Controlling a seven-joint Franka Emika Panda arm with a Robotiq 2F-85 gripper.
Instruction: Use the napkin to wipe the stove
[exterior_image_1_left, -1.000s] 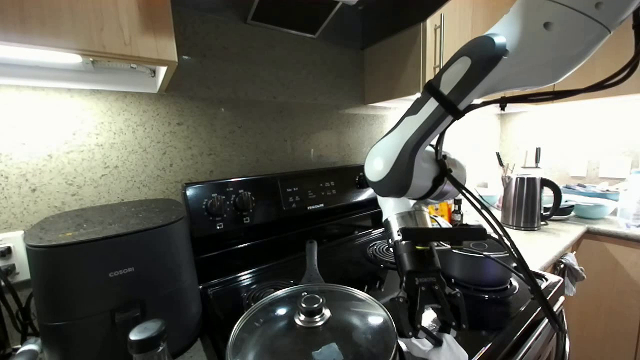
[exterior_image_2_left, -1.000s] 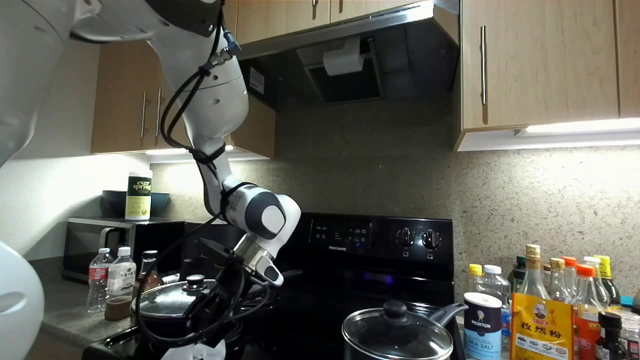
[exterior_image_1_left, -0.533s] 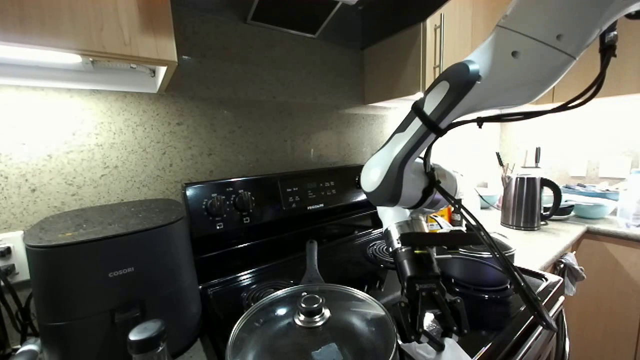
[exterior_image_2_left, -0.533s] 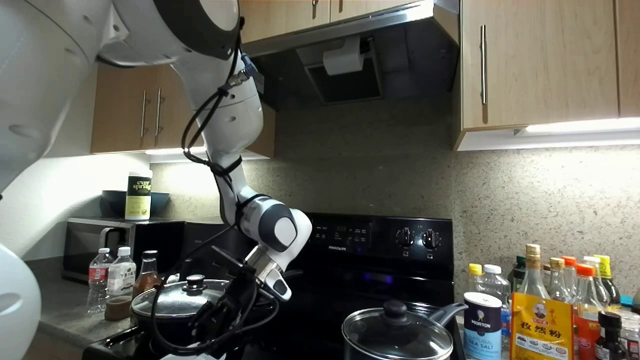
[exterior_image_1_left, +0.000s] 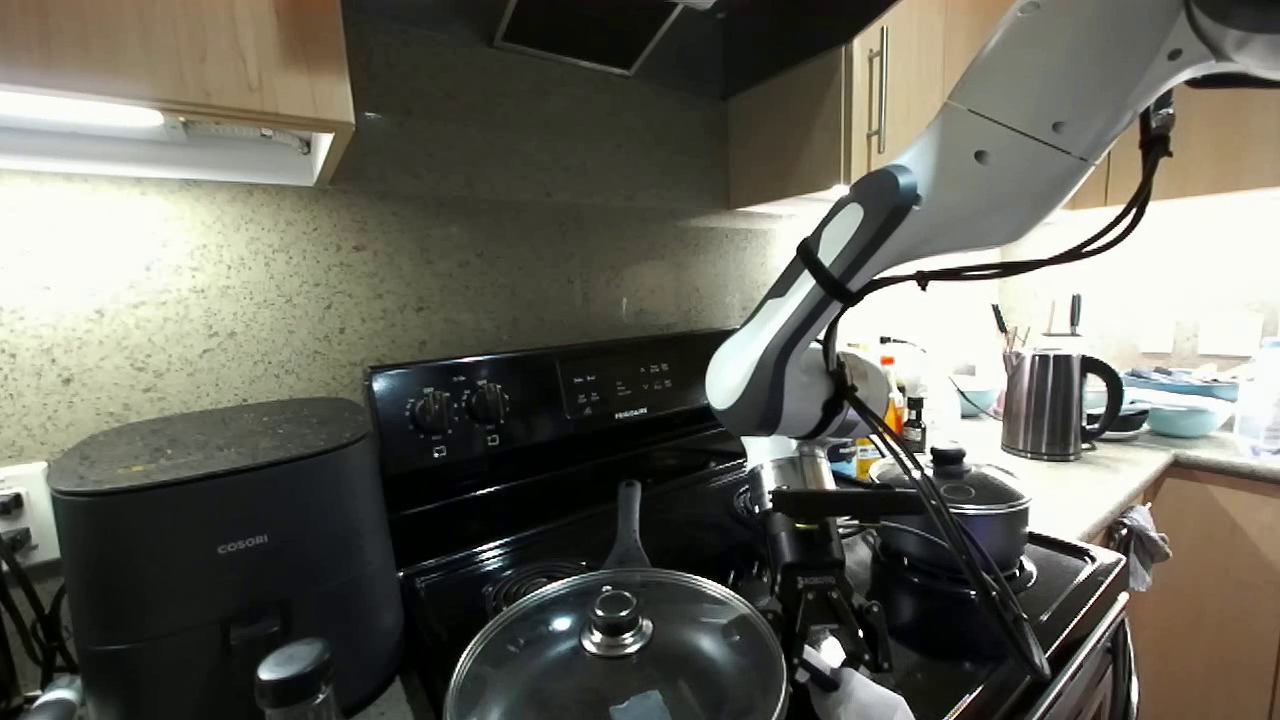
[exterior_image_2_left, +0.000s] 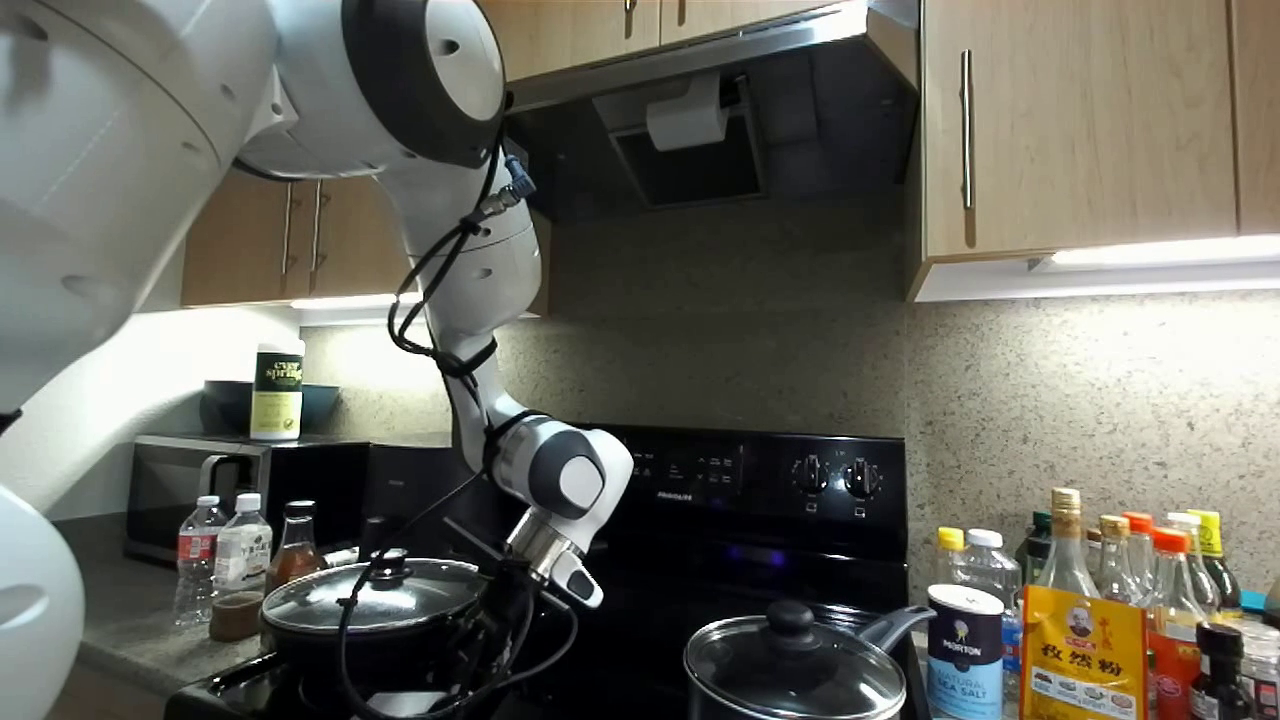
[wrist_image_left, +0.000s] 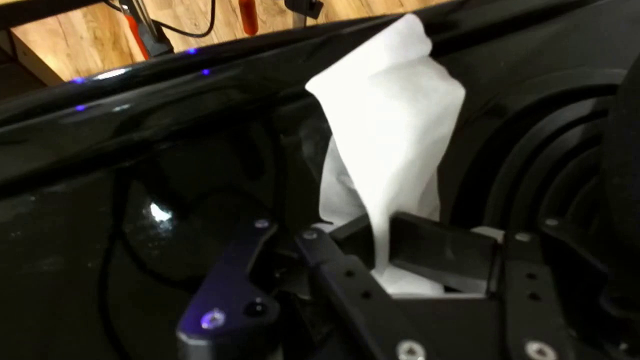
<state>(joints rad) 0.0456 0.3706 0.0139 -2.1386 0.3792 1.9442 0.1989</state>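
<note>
The white crumpled napkin (wrist_image_left: 395, 115) is pinched between my two fingertips in the wrist view and spreads out beyond them. It also shows below the fingers in an exterior view (exterior_image_1_left: 860, 698) (exterior_image_2_left: 405, 704). My gripper (exterior_image_1_left: 838, 668) is shut on it, pointing down low over the front of the glossy black stove (exterior_image_1_left: 530, 405). The fingers (wrist_image_left: 382, 245) show dark against the stove's surface (wrist_image_left: 200, 210). In an exterior view the gripper (exterior_image_2_left: 465, 655) is dark and partly hidden by cables. I cannot tell whether the napkin touches the stove top.
A glass-lidded pan (exterior_image_1_left: 690, 620) stands on the stove close beside my gripper. A smaller lidded pot (exterior_image_1_left: 985, 500) stands on the other side. A burner coil (wrist_image_left: 545, 160) lies right of the fingers. A black air fryer (exterior_image_1_left: 220, 550) and bottles (exterior_image_2_left: 1070, 560) flank the stove.
The arm has lowered and swung left in an exterior view, carrying the gripper and napkin left toward the glass-lidded pan. The pan's lid has shifted slightly left there.
</note>
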